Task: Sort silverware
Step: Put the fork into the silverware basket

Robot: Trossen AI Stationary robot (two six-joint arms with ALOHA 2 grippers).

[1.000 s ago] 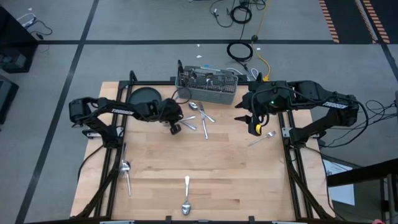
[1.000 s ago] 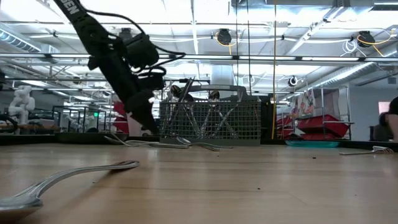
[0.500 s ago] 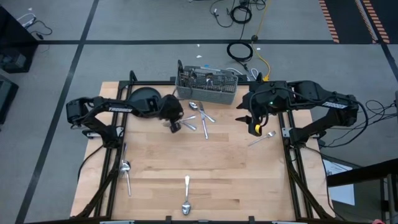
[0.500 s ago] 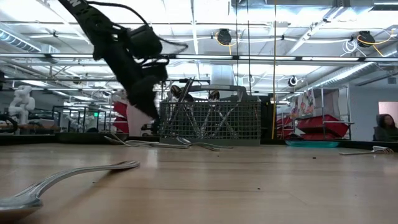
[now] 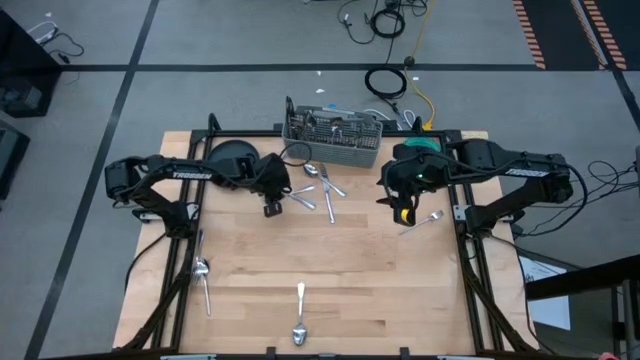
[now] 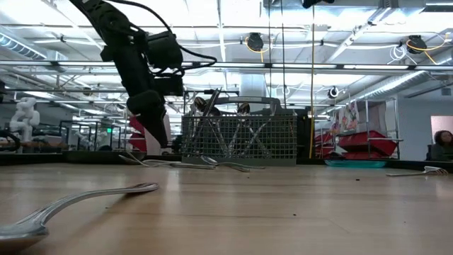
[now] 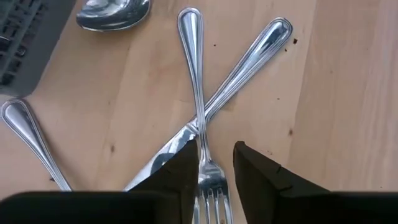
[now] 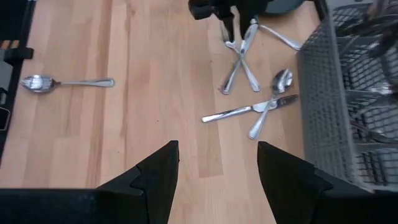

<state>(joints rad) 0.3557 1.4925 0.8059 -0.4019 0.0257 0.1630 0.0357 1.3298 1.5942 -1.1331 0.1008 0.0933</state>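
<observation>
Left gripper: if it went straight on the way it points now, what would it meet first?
Probably the fork between the left gripper's open fingers, lying across a knife on the wooden table. Height above it is unclear.

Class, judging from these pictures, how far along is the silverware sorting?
Done: several pieces stand in the grey wire-mesh caddy. In hand: the left gripper, jaws open, straddles a silver fork crossed over a knife. Left: loose spoons and forks on the wooden table. The right gripper waits open.
</observation>
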